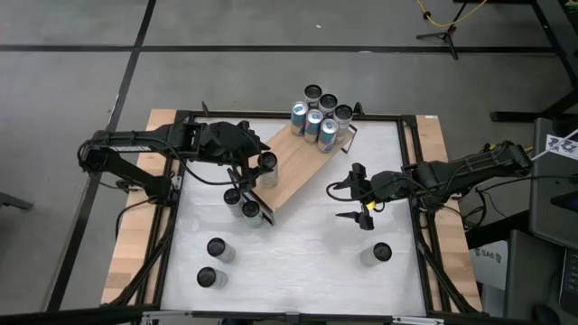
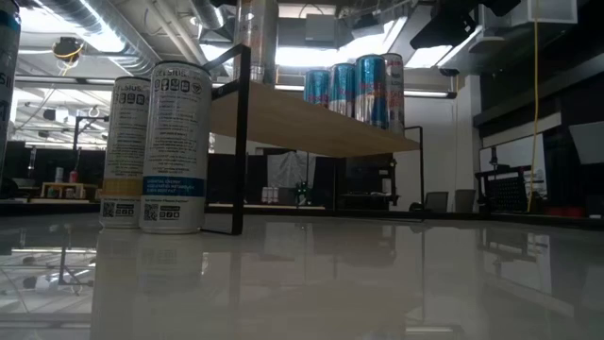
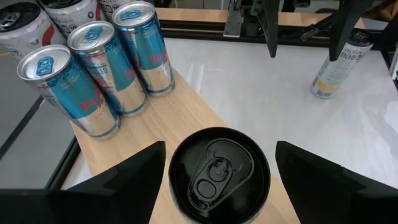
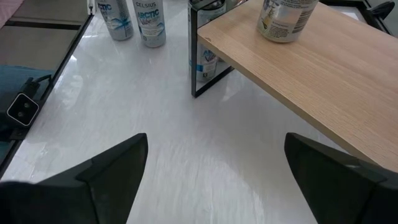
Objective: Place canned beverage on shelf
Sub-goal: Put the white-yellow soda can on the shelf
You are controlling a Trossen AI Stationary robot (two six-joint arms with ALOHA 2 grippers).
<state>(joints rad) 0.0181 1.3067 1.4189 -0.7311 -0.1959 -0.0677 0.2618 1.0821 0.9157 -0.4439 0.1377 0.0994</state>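
Left gripper: fingers spread, straddling the black-topped can without pinching it.
Can: upright on the near-left end of the shelf, long axis vertical.
Blue cans: clustered at the shelf's far-right end.
Right gripper: spread wide, empty, beside the shelf, farther off.

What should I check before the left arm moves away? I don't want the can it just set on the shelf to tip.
1. Can standing upright on the shelf: ok; the black-topped can stands upright on the board.
2. Left gripper open: ok; its fingers stand apart on either side of the can.
3. Fingers clear of the can: cannot tell; gaps look narrow.
4. Blue cans away from the gripper: ok.
5. Right gripper out of the way: ok; open over bare table, beside the shelf.
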